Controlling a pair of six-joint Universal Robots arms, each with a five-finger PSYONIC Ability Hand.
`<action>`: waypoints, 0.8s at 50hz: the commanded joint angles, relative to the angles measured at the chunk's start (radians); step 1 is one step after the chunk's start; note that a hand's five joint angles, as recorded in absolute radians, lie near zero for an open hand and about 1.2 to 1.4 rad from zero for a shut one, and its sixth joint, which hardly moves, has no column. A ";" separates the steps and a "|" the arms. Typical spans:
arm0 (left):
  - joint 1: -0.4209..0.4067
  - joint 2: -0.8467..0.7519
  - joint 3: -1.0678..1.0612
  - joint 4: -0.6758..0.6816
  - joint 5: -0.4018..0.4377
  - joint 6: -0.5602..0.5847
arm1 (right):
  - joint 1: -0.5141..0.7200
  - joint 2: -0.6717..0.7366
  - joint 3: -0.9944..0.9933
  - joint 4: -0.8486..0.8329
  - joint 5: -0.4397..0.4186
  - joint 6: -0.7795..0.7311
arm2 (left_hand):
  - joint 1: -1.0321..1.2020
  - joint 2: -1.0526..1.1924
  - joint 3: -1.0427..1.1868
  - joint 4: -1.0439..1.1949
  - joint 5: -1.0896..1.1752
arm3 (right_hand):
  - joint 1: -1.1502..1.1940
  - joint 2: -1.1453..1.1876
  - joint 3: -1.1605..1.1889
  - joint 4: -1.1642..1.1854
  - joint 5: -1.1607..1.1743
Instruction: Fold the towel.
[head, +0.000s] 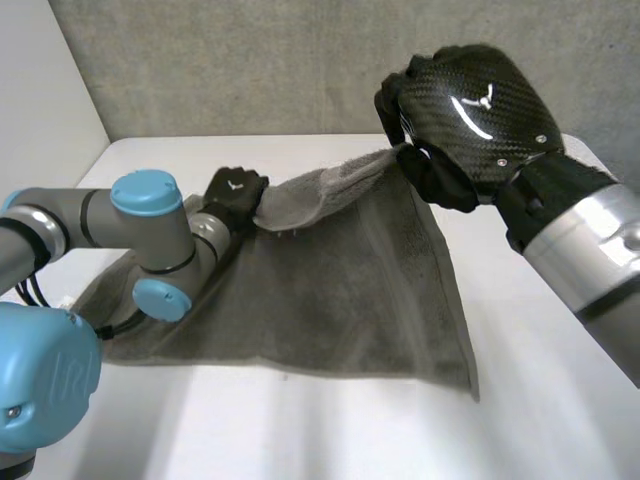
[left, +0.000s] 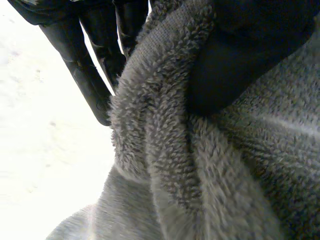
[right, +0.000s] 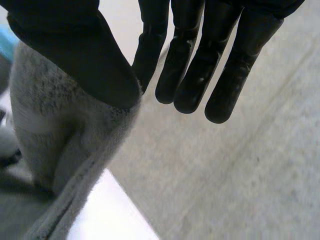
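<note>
A grey towel (head: 340, 290) lies spread on the white table (head: 560, 400), its far edge lifted. My left hand (head: 235, 195) is near the left end of that far edge. In the left wrist view its thumb (left: 235, 70) presses a bunched fold of towel (left: 165, 150) against the fingers (left: 92, 80). My right hand (head: 470, 110) is raised above the table's back right and holds the far right corner up, so the cloth slopes down from it. In the right wrist view the thumb (right: 75, 60) pinches the towel (right: 60, 130) against the nearest of the straight fingers (right: 150, 55).
My left forearm (head: 150, 230) reaches across the towel's left part. A grey wall (head: 250, 60) stands just behind the table's far edge. Bare table lies in front of the towel and to its right.
</note>
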 joint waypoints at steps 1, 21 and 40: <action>0.004 0.061 0.024 0.076 0.000 0.004 | -0.028 0.269 -0.146 0.005 0.064 0.000 | 0.268 0.236 0.240 0.236 0.247 | 0.430 0.228 0.216 0.203 0.253; 0.003 0.347 -0.032 0.221 -0.053 0.108 | -0.033 0.475 -0.484 -0.366 0.212 0.000 | 0.268 0.236 0.240 0.236 0.247 | 0.430 0.228 0.216 0.203 0.253; -0.172 0.311 -0.605 0.210 -0.051 0.209 | -0.146 0.541 -0.112 0.049 0.238 -0.141 | -0.829 -0.861 -0.858 -0.862 -0.851 | 0.430 0.228 0.216 0.203 0.253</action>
